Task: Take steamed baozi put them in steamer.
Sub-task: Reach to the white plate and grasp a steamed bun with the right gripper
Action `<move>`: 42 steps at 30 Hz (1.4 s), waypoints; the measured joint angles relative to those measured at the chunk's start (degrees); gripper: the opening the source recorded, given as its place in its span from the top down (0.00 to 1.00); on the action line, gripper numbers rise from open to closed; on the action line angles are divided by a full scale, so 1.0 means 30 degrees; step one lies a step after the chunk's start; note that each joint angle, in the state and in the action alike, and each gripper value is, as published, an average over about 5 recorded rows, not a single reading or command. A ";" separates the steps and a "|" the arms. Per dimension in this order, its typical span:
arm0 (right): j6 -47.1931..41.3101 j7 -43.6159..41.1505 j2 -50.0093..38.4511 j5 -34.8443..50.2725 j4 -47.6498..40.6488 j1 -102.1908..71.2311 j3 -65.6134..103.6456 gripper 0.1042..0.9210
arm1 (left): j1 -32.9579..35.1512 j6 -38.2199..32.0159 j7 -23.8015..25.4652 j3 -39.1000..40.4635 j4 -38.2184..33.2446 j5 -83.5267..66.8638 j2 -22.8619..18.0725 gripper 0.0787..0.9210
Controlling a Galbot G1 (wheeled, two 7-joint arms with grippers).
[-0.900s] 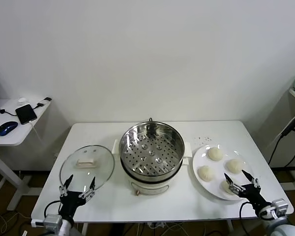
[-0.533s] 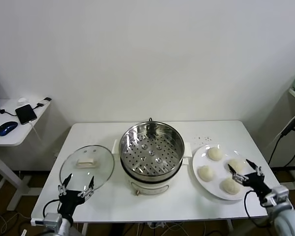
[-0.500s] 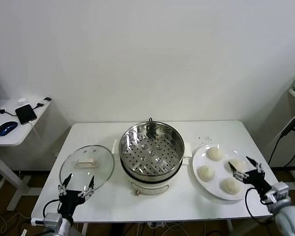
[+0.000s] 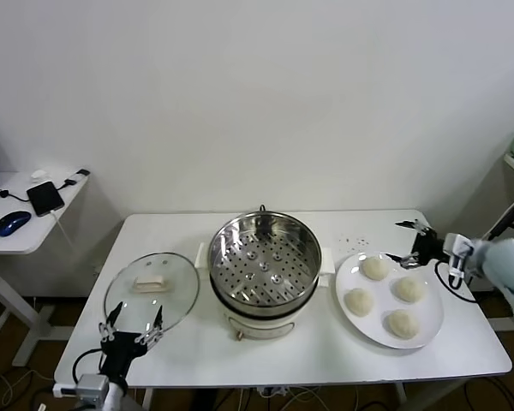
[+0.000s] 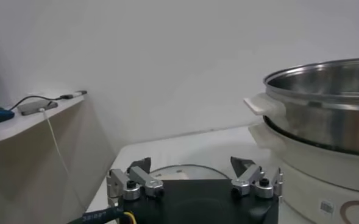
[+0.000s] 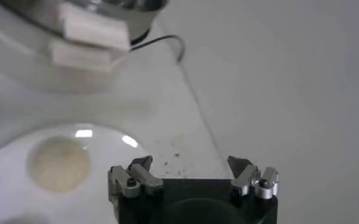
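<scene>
Four steamed baozi [image 4: 412, 289] lay on one white plate [image 4: 432, 327] at the counter's [image 4: 283, 355] right end, beside the steamer [image 4: 263, 263]. One glass lid [image 4: 151, 288] lay left. The right tool [image 4: 409, 242] hovered wide open and empty just behind the plate; its wrist view showed only one bun. The left tool [image 4: 135, 326] stood open, empty, near the lid.
</scene>
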 measured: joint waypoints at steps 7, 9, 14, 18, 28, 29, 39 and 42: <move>0.0874 -0.3003 0.1526 -0.2955 -0.3105 0.3479 -0.3126 0.12 | 0.0268 -0.0065 -0.0032 -0.0214 -0.0081 0.0022 -0.0093 0.12; 0.0998 -0.3398 0.2051 -0.3486 -0.3848 0.3963 -0.3541 0.12 | 0.0372 -0.0096 -0.0035 -0.0283 -0.0144 0.0020 -0.0093 0.12; 0.1285 -0.3636 0.3323 -0.4544 -0.5467 0.4619 -0.4126 0.12 | 0.0537 -0.0149 -0.0059 -0.0346 -0.0263 0.0028 -0.0088 0.12; 0.1511 -0.3627 0.4201 -0.5281 -0.6551 0.4845 -0.4333 0.12 | 0.0573 -0.0169 -0.0070 -0.0285 -0.0319 0.0066 -0.0050 0.12; 0.1970 -0.3095 0.5896 -0.7021 -0.8505 0.4844 -0.4162 0.12 | 0.0611 -0.0217 -0.0055 -0.0313 -0.0423 0.0031 0.0115 0.12; 0.1998 -0.3065 0.6041 -0.7176 -0.8656 0.4840 -0.4108 0.12 | 0.0606 -0.0201 -0.0045 -0.0328 -0.0445 -0.0007 0.0108 0.12; 0.2171 -0.3178 0.7007 -0.7954 -0.9926 0.5103 -0.3764 0.12 | 0.0662 -0.0113 0.0054 -0.0438 -0.0607 -0.0220 0.0129 0.12; 0.2196 -0.3312 0.7107 -0.8120 -1.0136 0.5160 -0.3764 0.12 | 0.0663 -0.0090 0.0073 -0.0438 -0.0652 -0.0261 0.0124 0.12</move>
